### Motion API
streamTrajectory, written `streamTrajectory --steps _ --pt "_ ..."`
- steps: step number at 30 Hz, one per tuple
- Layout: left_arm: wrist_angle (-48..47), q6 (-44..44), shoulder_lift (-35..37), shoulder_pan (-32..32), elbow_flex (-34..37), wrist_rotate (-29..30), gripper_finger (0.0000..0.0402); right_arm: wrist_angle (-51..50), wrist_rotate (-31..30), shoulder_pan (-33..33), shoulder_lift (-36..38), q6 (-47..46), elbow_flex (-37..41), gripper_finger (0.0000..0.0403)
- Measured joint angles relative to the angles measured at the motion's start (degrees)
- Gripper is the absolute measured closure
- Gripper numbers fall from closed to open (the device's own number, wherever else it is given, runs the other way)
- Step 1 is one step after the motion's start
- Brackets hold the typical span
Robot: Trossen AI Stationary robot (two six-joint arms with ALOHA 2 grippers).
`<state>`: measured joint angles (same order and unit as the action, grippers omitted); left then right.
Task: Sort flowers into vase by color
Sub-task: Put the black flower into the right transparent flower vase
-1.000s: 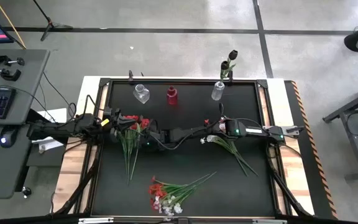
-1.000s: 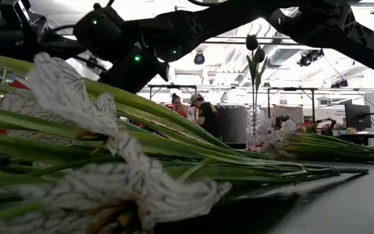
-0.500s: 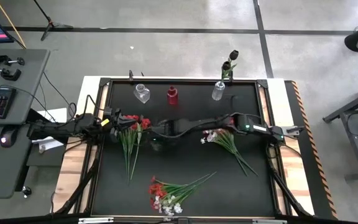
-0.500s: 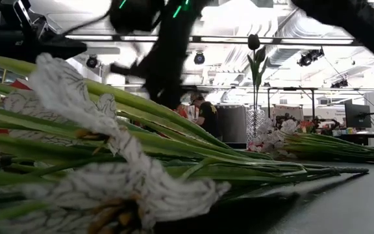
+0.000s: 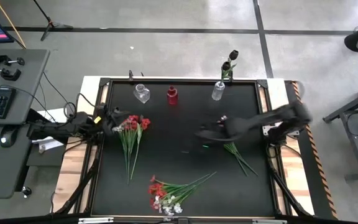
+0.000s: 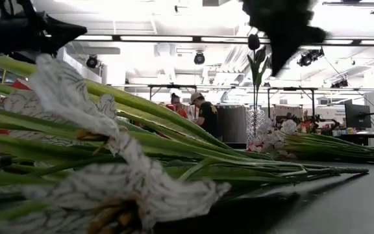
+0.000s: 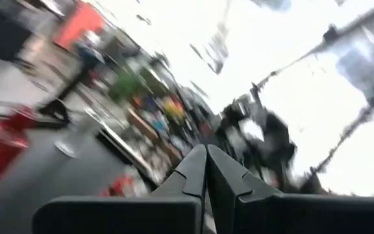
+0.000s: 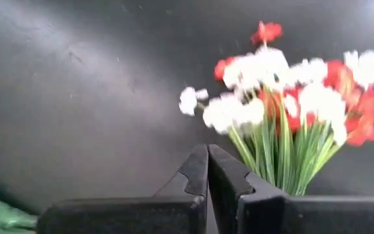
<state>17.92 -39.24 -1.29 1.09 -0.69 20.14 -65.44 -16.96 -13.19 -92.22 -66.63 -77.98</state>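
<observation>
Directly ahead of the closed right gripper (image 8: pixel 207 170) lie mixed flowers (image 8: pixel 291 97).

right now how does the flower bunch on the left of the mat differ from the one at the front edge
The left bunch has mostly red blossoms; the front bunch mixes red and white. The left bunch lies with its blossoms toward the vases and its stems toward the front; the front bunch lies slantwise, its blossoms at the front edge and its stems toward the right. Both lie flat on the black mat, on long green stems.
</observation>
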Motion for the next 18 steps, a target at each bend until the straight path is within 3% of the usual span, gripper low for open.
streamTrajectory --steps 2,4,9,14,18 --pt "1.8 -3.7 -1.2 -0.3 0.0 1.6 0.0402 7.4 -0.1 -1.6 8.4 -3.9 10.3 0.0403" --pt "2.6 -4.4 -4.1 -0.4 -0.9 -1.1 0.0401 14.6 -0.5 -2.8 15.6 -6.5 19.5 0.0403" --pt "-3.6 -8.6 -21.2 0.9 -9.8 -2.0 0.0393 29.9 -1.3 -3.3 28.7 -6.8 36.2 0.0403" --pt "-31.0 -10.2 -43.2 3.0 -29.4 -8.4 0.0385 37.6 1.5 -1.0 36.2 -1.7 45.2 0.0403" --pt "-59.6 -14.2 -59.1 6.7 -45.0 -7.9 0.0385 37.4 4.0 -0.3 38.8 1.2 47.7 0.0403"
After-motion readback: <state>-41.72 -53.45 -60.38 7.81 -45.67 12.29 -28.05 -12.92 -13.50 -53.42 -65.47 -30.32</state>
